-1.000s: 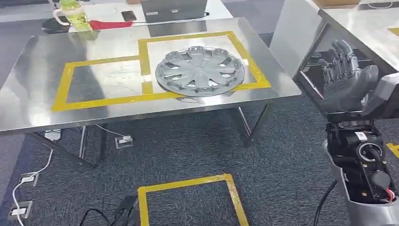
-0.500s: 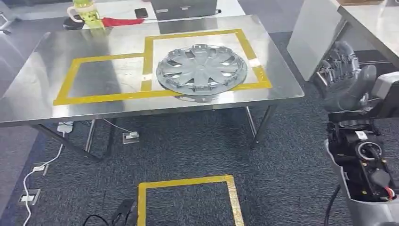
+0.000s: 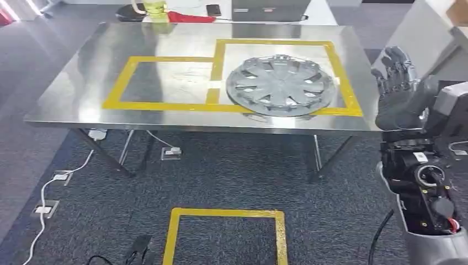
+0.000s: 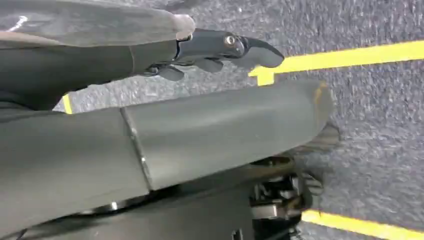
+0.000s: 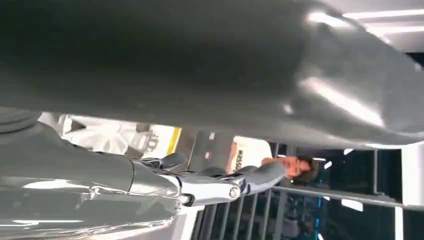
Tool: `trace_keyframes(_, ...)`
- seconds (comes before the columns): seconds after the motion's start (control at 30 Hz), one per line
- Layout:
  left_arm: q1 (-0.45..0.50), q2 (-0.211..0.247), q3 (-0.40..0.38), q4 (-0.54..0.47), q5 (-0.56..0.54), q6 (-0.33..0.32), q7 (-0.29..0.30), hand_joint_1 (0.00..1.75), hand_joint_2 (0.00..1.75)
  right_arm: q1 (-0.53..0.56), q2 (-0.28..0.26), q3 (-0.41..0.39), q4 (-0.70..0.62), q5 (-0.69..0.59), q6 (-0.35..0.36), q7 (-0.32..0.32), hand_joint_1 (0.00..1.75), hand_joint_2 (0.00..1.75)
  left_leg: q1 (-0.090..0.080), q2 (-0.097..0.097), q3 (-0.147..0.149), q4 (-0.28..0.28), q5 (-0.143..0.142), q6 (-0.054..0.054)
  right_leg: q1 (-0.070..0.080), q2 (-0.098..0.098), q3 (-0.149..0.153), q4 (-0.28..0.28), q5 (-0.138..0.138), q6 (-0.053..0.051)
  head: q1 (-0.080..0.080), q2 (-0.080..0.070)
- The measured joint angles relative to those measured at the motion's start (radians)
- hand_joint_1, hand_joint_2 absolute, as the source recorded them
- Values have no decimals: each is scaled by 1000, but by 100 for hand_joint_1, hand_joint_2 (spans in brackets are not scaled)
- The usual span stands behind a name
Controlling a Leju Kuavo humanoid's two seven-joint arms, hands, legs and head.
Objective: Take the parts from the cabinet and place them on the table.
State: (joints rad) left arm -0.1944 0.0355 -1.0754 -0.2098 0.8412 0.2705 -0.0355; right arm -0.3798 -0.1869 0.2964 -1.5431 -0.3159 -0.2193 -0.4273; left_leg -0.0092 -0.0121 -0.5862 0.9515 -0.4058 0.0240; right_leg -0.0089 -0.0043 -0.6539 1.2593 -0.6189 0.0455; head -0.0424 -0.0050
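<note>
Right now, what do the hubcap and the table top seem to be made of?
The hubcap looks like moulded plastic with a silver-grey, satin finish: thin spokes, soft highlights. The table top looks like brushed stainless steel: it mirrors lights and objects blurrily. Neither can be confirmed by sight.

A grey hubcap point(image 3: 280, 86) lies on the steel table point(image 3: 83, 88); the right robot hand point(image 3: 398, 91) hovers empty, fingers apart.
</note>
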Motion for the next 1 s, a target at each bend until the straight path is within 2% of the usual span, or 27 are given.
trace_keyframes(0.03, 1, -2, 0, 0, 0, 0, 0, 0, 0, 4, -1, 0, 0, 0, 0, 0, 0, 0, -1, -11, 1, 0, -1, 1, 0, 2, -33, 54, -10, 1, 3, 0)
trace_keyframes(0.07, 2, -2, 0, 0, 0, 0, 0, 0, 0, 6, -1, 0, 0, 0, 0, 1, 0, 0, -2, -22, 3, 1, -2, 2, 0, 2, -45, 62, 5, 0, 6, 0)
trace_keyframes(0.1, 3, -3, 0, 0, 0, 0, 0, 0, 0, 7, -1, 0, 0, 0, 0, 1, 0, 0, -2, -35, 5, 1, -3, 3, 0, 2, -33, 20, 46, -2, 10, 0)
trace_keyframes(0.17, 2, -4, 1, 0, 0, 0, 0, 0, 0, 6, -3, -2, -1, 0, 0, 1, 0, 0, -2, -50, 14, 3, -8, 2, 0, 9, 42, -162, 159, -10, 16, 0)
trace_keyframes(0.2, 3, -4, 1, 0, 0, 0, 0, 0, 0, 5, -3, -2, -1, -3, 3, 0, 0, 0, -2, -60, 15, 4, -10, -1, 1, 21, 72, -247, 196, -16, 20, 0)
trace_keyframes(0.23, 2, -6, 1, 0, 0, 0, 0, 0, 0, 5, -4, -2, -1, -10, 6, -1, 0, 0, -6, -67, 11, 8, -11, -3, 5, 30, 79, -265, 185, -17, 19, 0)
trace_keyframes(0.27, 2, -5, 2, 0, 0, 0, 1, 0, 0, 4, -4, -3, -1, -21, 10, -1, 0, 0, -5, -69, 2, 13, -9, -8, 2, 29, 82, -278, 183, -21, 21, 0)
trace_keyframes(0.33, 7, -5, 2, 0, 0, 0, 1, 0, 0, 5, -4, -4, -1, -32, 18, 0, 0, 0, -1, -71, 1, 4, -7, -17, 7, 28, 79, -277, 184, -29, 21, 0)
trace_keyframes(0.37, 7, -2, 2, 0, 0, 0, 1, 0, 0, 5, -4, -4, -1, -36, 23, 0, 0, 0, -10, -73, 2, 8, -10, -23, -4, 26, 86, -288, 189, -36, 22, 0)
trace_keyframes(0.4, 7, -3, 2, 0, 0, 0, 1, 0, 0, 3, -4, -3, -2, -37, 26, 2, 0, 0, -7, -50, 0, 24, -23, -30, -6, 22, 93, -292, 191, -39, 24, 0)
trace_keyframes(0.43, 4, -3, 2, 0, 0, 0, 1, 0, 0, 3, -4, -3, -2, -37, 27, 1, 0, 0, -5, -28, -24, 74, -54, -38, -9, 20, 94, -293, 190, -43, 14, 0)
trace_keyframes(0.5, 0, -3, 2, 0, 0, 0, 1, 0, 0, 4, -4, -3, -2, -37, 29, 3, 0, 0, 7, -5, -112, 244, -130, -52, -10, 15, 94, -293, 189, -44, 8, 0)
trace_keyframes(0.53, 1, -4, 2, 0, 0, 0, 1, 0, 0, 5, -4, -3, -1, -37, 30, 3, 0, 0, 12, -1, -150, 316, -152, -57, -11, 12, 94, -293, 188, -45, 7, 0)
trace_keyframes(0.57, 3, -4, 2, 0, 0, 0, 1, 0, 0, 7, -4, -3, -1, -37, 31, 4, 0, 0, 17, 2, -167, 340, -148, -61, -11, 11, 95, -293, 187, -44, 5, 0)
trace_keyframes(0.6, 3, -3, 2, 0, 0, 0, 1, 0, 0, 8, -4, -2, -1, -37, 32, 5, 0, 0, 20, 2, -156, 310, -120, -62, -13, 10, 95, -293, 187, -43, 4, 0)
trace_keyframes(0.63, 2, -3, 2, 0, 0, 0, 1, 0, 0, 7, -4, -2, -1, -37, 33, 5, 0, 0, 22, 2, -124, 241, -80, -63, -14, 10, 97, -293, 186, -42, 2, 0)
trace_keyframes(0.67, 1, -3, 3, 0, 0, 0, 1, 0, 0, 7, -4, -2, -1, -37, 33, 5, 0, 0, 24, 3, -74, 140, -33, -61, -16, 10, 99, -293, 184, -38, 1, 0)
trace_keyframes(0.7, 1, -2, 3, 0, 0, 0, 1, 0, 0, 7, -4, -2, -1, -37, 34, 4, 0, 0, 24, 3, -25, 49, 2, -60, -17, 10, 103, -293, 181, -34, 0, 0)
trace_keyframes(0.73, -1, -2, 3, 0, 0, 0, 1, 0, 0, 7, -4, -2, -2, -37, 34, 4, 0, 0, 18, 2, -1, -2, -2, -56, -10, 12, 102, -291, 177, -27, -5, 0)
trace_keyframes(0.83, 0, -2, 3, 0, 0, 0, 1, 0, 0, 6, -4, 0, -1, -37, 38, 5, 0, 0, 12, 1, -3, 4, -4, -40, -13, 13, 106, -296, 177, -9, 5, 0)
trace_keyframes(0.9, 0, -1, 3, 0, 0, 0, 1, 0, 0, 6, -4, -1, -1, -37, 39, 4, 0, 0, 19, 2, 6, -11, 3, -24, -19, 12, 106, -288, 166, 3, 7, 0)
trace_keyframes(0.93, -1, -1, 3, 0, 0, 0, 1, 0, 0, 4, -4, -1, -1, -37, 39, 4, 0, 0, 18, 3, 8, -13, 2, -17, -16, 10, 88, -241, 133, 3, 10, 0)
trace_keyframes(1.0, -1, -1, 3, 0, 0, 0, 1, 0, 0, 3, -6, -2, -1, -40, 39, 3, 0, 0, 15, 3, 9, -12, 1, -11, -16, 11, 10, -76, 51, 5, 23, 0)
